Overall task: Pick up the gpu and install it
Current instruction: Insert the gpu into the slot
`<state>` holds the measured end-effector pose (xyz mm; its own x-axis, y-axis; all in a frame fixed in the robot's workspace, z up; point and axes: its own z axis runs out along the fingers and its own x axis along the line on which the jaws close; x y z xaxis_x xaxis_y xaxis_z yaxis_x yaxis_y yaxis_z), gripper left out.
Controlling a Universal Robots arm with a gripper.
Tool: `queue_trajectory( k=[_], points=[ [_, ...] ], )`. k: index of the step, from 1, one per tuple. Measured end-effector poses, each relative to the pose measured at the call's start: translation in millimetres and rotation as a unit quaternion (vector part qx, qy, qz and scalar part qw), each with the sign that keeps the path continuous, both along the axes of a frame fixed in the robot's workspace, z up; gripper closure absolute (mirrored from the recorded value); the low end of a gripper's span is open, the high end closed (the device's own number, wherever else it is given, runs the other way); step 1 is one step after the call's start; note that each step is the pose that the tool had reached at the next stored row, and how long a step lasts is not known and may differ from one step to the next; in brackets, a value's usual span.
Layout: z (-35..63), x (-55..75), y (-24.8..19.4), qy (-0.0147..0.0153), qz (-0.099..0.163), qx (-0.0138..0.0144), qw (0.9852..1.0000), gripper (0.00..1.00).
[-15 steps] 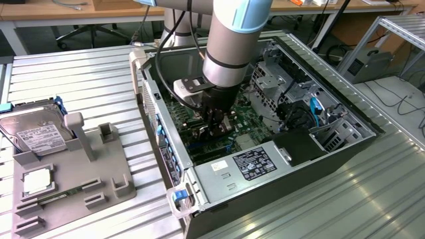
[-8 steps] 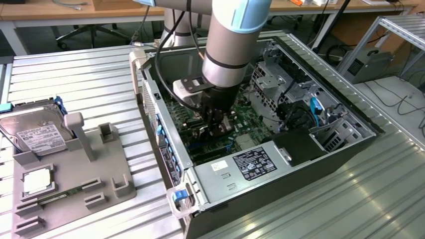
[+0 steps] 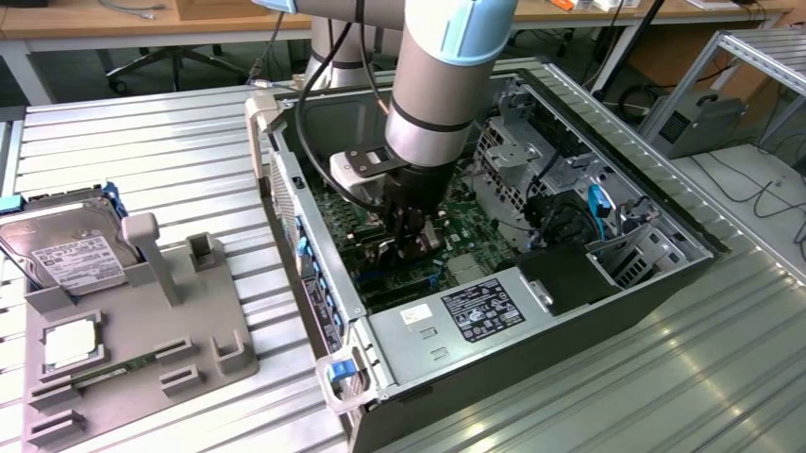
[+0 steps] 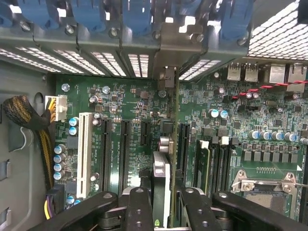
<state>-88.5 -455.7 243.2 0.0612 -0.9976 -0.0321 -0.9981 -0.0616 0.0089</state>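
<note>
One gpu (image 4: 169,159) clamped edge-on between end effector (image 4: 161,204) fingers.

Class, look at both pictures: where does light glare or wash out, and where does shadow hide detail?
Exterior view: glare streaks the ribbed metal table; the case interior under the arm lies in shadow. Wrist view: light burns out through the vent slots and a mesh panel; the gripper holding the gpu is dark and close, its detail lost.
</note>
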Motion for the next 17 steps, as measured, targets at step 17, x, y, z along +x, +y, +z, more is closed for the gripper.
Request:
queue_trajectory(
  k=[17],
  points=[
    [0.5, 0.0, -0.1, 0.0001, 0.000, 0.0003, 1.0000, 0.59]
  ],
)
